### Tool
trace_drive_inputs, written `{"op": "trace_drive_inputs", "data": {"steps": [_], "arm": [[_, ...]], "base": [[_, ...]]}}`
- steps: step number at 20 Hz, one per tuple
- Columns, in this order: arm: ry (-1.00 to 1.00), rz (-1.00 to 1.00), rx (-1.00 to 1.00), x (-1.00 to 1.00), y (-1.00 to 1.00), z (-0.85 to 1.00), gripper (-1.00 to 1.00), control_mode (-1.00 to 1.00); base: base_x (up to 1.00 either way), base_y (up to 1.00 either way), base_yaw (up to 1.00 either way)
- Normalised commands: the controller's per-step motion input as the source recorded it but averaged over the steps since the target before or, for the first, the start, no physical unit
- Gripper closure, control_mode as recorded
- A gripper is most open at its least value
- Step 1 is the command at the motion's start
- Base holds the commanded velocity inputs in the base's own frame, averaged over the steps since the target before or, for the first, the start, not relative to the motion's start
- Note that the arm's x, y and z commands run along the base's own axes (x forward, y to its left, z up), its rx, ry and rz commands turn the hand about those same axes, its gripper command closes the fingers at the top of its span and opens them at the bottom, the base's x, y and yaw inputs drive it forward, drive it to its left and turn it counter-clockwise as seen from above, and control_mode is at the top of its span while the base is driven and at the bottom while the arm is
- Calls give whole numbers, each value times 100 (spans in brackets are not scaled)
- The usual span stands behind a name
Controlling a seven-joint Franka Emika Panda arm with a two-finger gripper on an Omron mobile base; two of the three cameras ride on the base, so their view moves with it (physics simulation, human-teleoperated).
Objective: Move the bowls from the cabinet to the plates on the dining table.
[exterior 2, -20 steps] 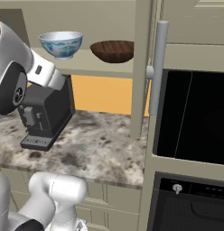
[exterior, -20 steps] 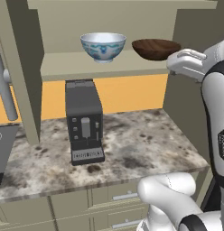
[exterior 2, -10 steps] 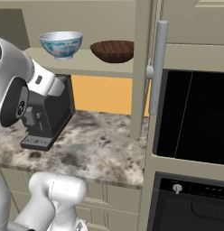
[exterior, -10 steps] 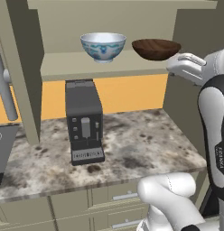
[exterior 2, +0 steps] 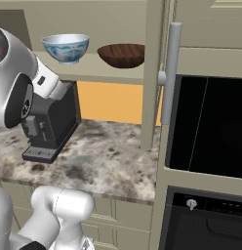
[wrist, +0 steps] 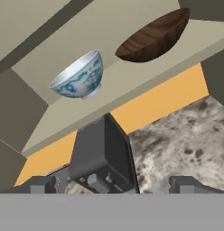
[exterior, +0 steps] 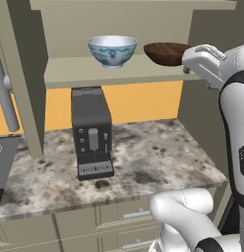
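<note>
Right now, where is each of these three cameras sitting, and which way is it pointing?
Left base view: behind the arm's left, facing the cabinet; arm at right.
Right base view: behind its right, same cabinet shelf, oven beside; arm at left.
Hand view: on the hand, tilted, looking up at the shelf; open gripper at bottom.
All share the white bowl, brown bowl and coffee machine.

Two bowls point(exterior: 112, 50), one coffee machine point(exterior: 91, 133)

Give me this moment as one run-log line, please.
phase: approach | gripper: open, empty | white-and-blue bowl, wooden bowl: on cabinet shelf | coffee machine: on counter below
</note>
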Motion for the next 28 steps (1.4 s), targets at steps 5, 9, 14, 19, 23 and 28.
{"op": "trace_drive_inputs", "data": {"steps": [5,9,14,19,23,28], "arm": [[14,0,1,0,8,24,-100,-100],[3,0,0,1,17,-10,-100,-100],[-2,0,1,23,7,-15,-100,-100],[-8,-2,0,27,5,-11,-100,-100],[-12,-6,0,26,6,0,-100,-100],[-7,-7,0,14,13,2,-100,-100]], "base": [[0,0,0],[0,0,0],[0,0,0],[0,0,0],[0,0,0],[0,0,0]]}}
